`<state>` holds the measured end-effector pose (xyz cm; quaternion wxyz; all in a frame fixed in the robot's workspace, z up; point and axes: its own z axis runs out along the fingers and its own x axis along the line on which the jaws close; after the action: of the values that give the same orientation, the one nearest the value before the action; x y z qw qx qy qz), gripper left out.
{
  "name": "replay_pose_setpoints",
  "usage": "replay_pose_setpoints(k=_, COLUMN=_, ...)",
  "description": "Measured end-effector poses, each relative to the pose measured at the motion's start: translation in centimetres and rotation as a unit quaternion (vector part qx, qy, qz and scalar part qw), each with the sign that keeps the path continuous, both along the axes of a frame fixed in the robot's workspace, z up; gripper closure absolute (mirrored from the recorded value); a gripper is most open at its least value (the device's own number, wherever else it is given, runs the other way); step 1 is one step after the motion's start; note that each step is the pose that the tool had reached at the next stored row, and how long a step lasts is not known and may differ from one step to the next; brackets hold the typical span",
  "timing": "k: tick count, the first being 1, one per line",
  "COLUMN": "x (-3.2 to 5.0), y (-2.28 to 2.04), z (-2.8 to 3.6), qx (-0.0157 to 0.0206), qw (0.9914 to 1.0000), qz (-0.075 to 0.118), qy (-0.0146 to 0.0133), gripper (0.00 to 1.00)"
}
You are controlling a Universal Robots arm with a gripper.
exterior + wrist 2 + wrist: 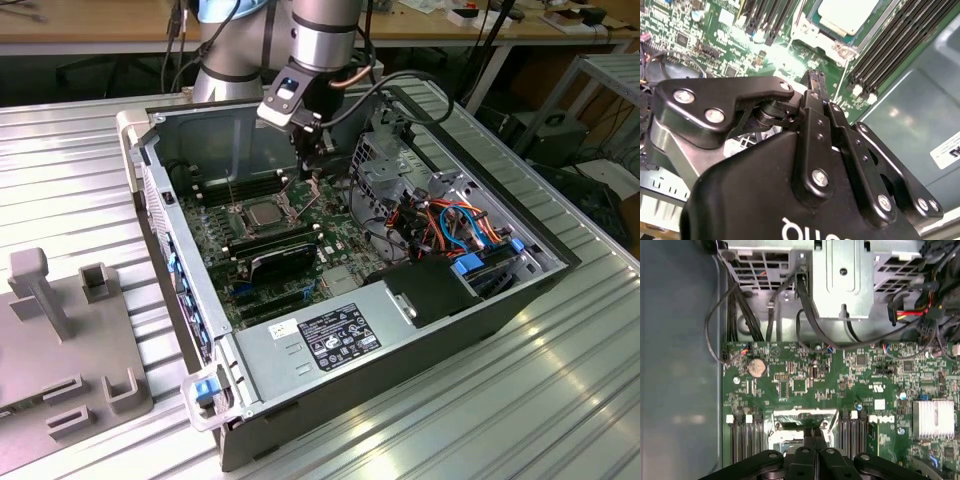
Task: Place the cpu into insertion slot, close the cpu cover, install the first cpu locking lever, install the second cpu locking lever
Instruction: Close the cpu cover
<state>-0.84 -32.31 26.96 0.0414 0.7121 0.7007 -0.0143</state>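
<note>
The cpu lies silver top up in the insertion slot on the green board inside the open computer case. In the second wrist view the cpu sits in the silver-rimmed slot. The cpu cover seems raised at the socket's far side; in the first wrist view the cover lies just past the fingertips. A thin lever stands upright by the socket. My gripper hangs over the cover's edge, fingers shut; I see nothing between them in the gripper or gripper close-ups.
Black memory slots flank the socket. A metal drive cage and coloured cables crowd the exterior view's right. A power supply fills the case's near end. A grey fixture stands outside. A finned heat sink is on the board.
</note>
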Motion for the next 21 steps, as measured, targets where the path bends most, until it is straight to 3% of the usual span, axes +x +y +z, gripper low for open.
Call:
replay_pose_setpoints(k=3, x=0.47, y=0.0, z=0.0, qx=-0.0001, qw=1.0, qz=0.0, qy=0.0, gripper=0.89)
replay_pose_setpoints(k=21, x=1.01, y=0.0, z=0.04, qx=-0.0002, qw=1.0, qz=0.0, qy=0.0, gripper=0.89)
